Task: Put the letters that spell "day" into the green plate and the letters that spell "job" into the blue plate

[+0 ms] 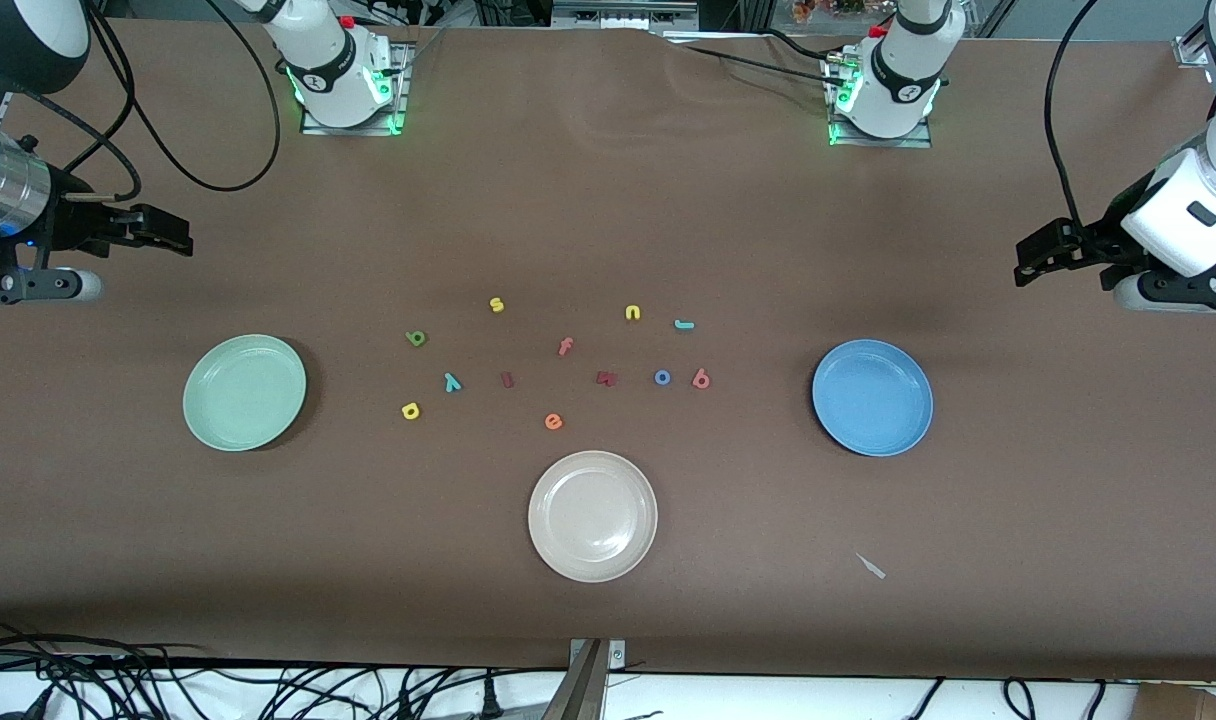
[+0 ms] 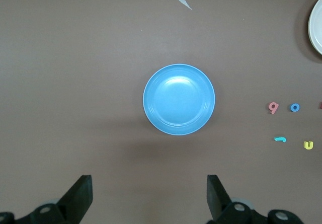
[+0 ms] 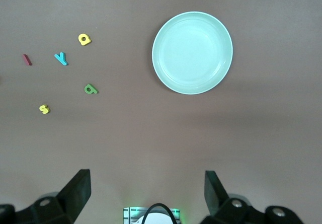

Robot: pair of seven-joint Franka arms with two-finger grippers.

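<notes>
I see both sets of jaws wide open and empty: the left gripper (image 2: 148, 199) hangs over bare worktop (image 1: 608, 620) near the blue plate (image 1: 872, 397), the right gripper (image 3: 146, 196) near the green plate (image 1: 245, 392). All letters lie mid-worktop between the plates. I'd take the green d (image 1: 416, 338) first, descending square over it. No brand writing is readable.

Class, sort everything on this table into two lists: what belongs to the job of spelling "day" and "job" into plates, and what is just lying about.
Belongs:
green d
yellow a
teal y
teal j
blue o
pinkish-red b
green plate
blue plate

Lying about:
cream plate
yellow s
yellow n
salmon f
orange e
two dark red letters
</notes>
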